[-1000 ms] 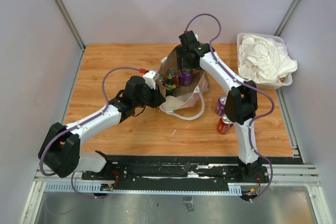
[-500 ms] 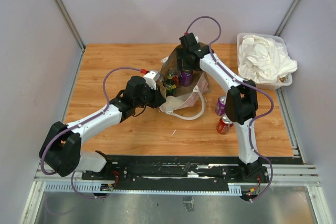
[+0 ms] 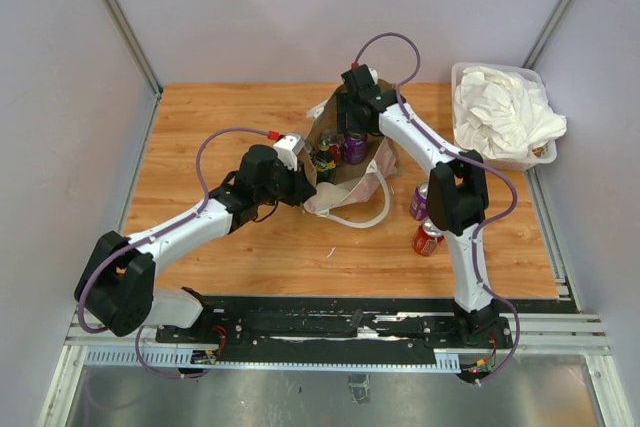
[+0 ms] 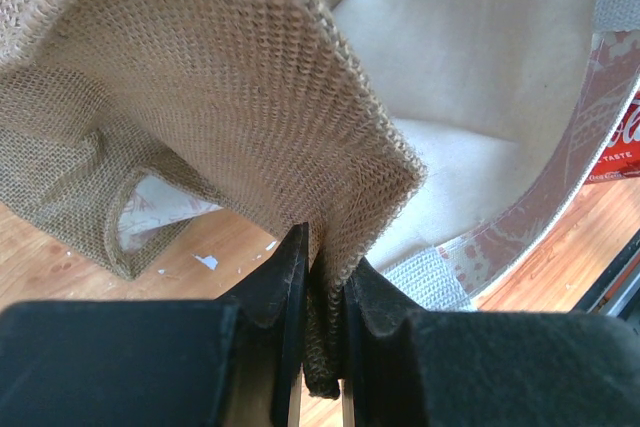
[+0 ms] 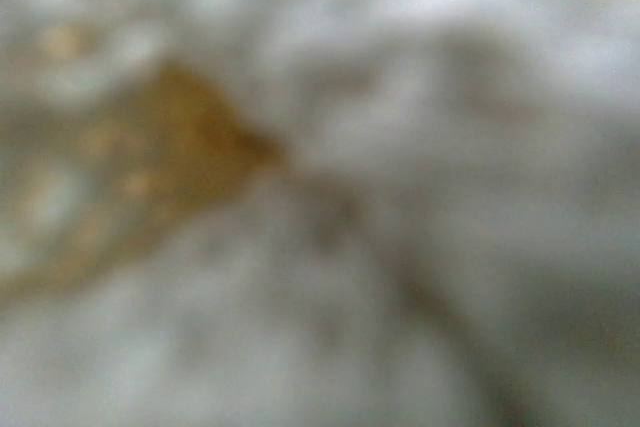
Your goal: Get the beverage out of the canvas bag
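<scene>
The canvas bag (image 3: 347, 190) stands open at mid table, its white handle looped toward me. Inside it I see a purple beverage can (image 3: 354, 148) and a green bottle (image 3: 322, 163). My left gripper (image 3: 304, 184) is shut on the bag's left rim; in the left wrist view the jaws (image 4: 325, 292) pinch the tan woven canvas (image 4: 230, 77). My right gripper (image 3: 345, 131) reaches down into the bag from the far side, right beside the purple can. Its fingers are hidden, and the right wrist view is only a grey and tan blur.
A purple can (image 3: 421, 201) and a red can (image 3: 428, 237) stand on the table right of the bag; the red can also shows in the left wrist view (image 4: 620, 137). A clear bin of white cloth (image 3: 503, 112) sits at the back right. A paper scrap (image 3: 331, 251) lies near the bag.
My right wrist has shifted slightly left and lower into the bag's mouth. The left gripper and the bag have stayed where they were.
</scene>
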